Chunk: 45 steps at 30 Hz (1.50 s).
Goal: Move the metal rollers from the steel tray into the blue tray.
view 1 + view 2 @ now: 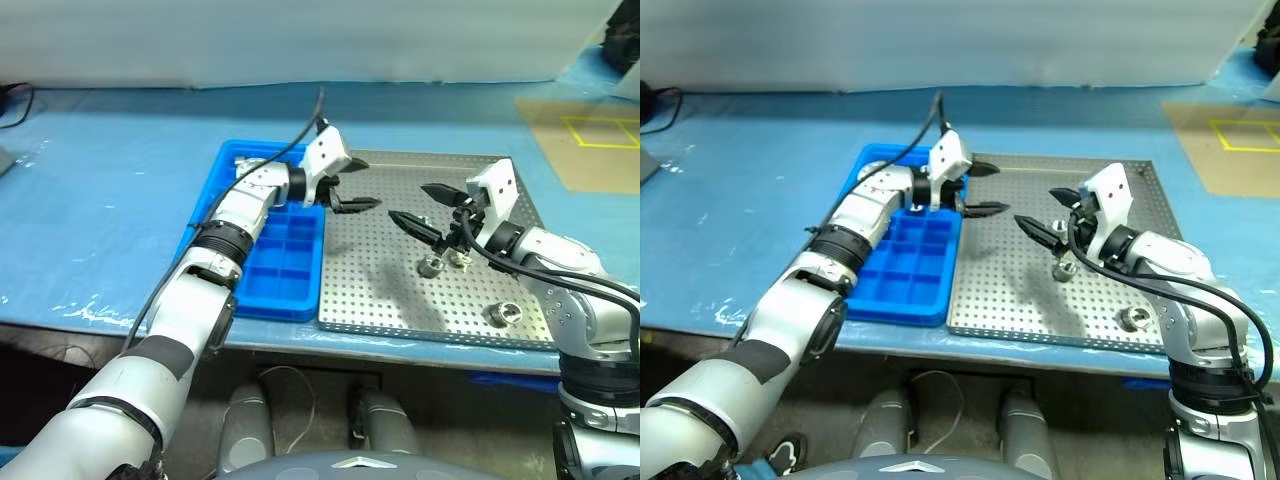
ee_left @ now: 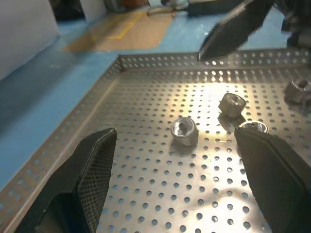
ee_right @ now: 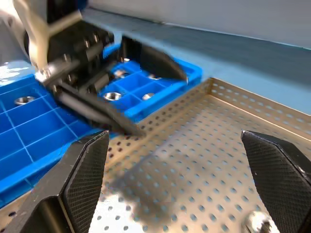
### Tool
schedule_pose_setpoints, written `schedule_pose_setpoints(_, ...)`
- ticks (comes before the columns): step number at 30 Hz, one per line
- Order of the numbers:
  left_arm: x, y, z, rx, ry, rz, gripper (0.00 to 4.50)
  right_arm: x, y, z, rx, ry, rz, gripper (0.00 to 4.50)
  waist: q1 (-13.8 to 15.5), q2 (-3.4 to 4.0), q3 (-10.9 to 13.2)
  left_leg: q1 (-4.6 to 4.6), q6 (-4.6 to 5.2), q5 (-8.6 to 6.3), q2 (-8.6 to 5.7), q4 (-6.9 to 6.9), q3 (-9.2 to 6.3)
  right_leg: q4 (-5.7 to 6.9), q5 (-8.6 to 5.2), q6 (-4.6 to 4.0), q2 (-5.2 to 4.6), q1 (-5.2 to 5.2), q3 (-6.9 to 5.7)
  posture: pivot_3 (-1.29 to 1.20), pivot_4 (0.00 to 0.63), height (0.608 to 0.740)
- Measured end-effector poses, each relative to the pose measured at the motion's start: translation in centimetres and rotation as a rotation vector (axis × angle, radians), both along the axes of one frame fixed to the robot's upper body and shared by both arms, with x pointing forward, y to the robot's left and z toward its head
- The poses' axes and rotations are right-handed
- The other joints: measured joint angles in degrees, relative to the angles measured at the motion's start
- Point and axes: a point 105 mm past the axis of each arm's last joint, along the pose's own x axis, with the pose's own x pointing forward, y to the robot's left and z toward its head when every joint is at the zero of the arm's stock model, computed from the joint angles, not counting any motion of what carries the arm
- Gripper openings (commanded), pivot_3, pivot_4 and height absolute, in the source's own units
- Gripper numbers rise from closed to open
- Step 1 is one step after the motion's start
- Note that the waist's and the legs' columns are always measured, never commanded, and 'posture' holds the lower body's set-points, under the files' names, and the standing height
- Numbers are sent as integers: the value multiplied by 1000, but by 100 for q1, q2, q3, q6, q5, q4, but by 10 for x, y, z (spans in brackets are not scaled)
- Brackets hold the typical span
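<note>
Your metal rollers [image 2: 184, 131] are short shiny silver cylinders w/ a dark centre hole, some lying tilted. You've got a few left on the steel tray [image 1: 400, 310]: three close together [image 1: 442, 263] just below the right gripper [image 1: 424, 207], and one [image 1: 502, 314] further toward the tray's near edge, well apart from both sets of jaws. In the left wrist view you see four rollers ahead of the left fingers [image 2: 90, 165], none betw. them.

The steel tray is grey, shallow, w/ a floor of small round holes and low rims. Beside it, touching along one long side, sits the blue tray [image 1: 275, 295], bright blue plastic w/ a grid of square compartments. Several compartments at its far end already hold rollers [image 3: 112, 95], as the right wrist view shows.

Your left gripper [image 1: 348, 185] hovers over the steel tray's edge nearest the blue tray, jaws spread wide, nothing in them. Your right gripper's jaws are spread fully too, empty, tips pointing at the left gripper, the two near but apart.
</note>
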Motion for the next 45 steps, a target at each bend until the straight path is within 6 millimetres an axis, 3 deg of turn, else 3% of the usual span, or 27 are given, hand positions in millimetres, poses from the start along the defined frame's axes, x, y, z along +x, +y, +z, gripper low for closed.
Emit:
schedule_pose_setpoints(7, -33, -55, -39, 76, 62, -157, 4089, -23, -21, 1, -1, -20, -171, 4500, -356, 3, -1, -3, 73, -44, -7, 50, 16, -13, -15, 61, -5, 4, 24, -671, 150, 740)
schedule_pose_setpoints(10, -40, -63, -53, 117, 73, -170, 4089, -32, -22, 1, 2, -23, -207, 4500, -529, 4, -2, -4, 84, -51, -9, 62, 22, -21, -12, 72, -6, 6, 26, -713, 150, 740)
schedule_pose_setpoints(18, -33, -61, -76, 219, 17, -80, 4089, -48, -28, 0, 3, -19, -280, 4500, -911, 21, -12, -35, 128, -76, -45, 74, 24, -104, 14, 118, -15, 20, 16, -749, 150, 740)
schedule_pose_setpoints(22, -23, -61, -77, 207, -11, 22, 4089, -49, -29, 0, 10, -17, -295, 4500, -1089, 26, -15, -65, 189, -113, -74, 111, 25, -120, 17, 123, -47, 21, 15, -748, 150, 740)
schedule_pose_setpoints(29, -22, -61, -76, 193, 4, 39, 4089, -49, -30, 1, 5, -18, -303, 4500, -1286, 29, -17, -81, 271, -137, -95, 129, 41, -162, 31, 101, -93, 43, 0, -745, 150, 740)
schedule_pose_setpoints(45, -18, -48, -90, 279, 7, 65, 4089, -47, -26, 1, 7, -19, -296, 4500, -1604, 31, -18, -77, 299, -154, -108, 145, 42, -182, 14, 130, -112, 69, -15, -724, 150, 740)
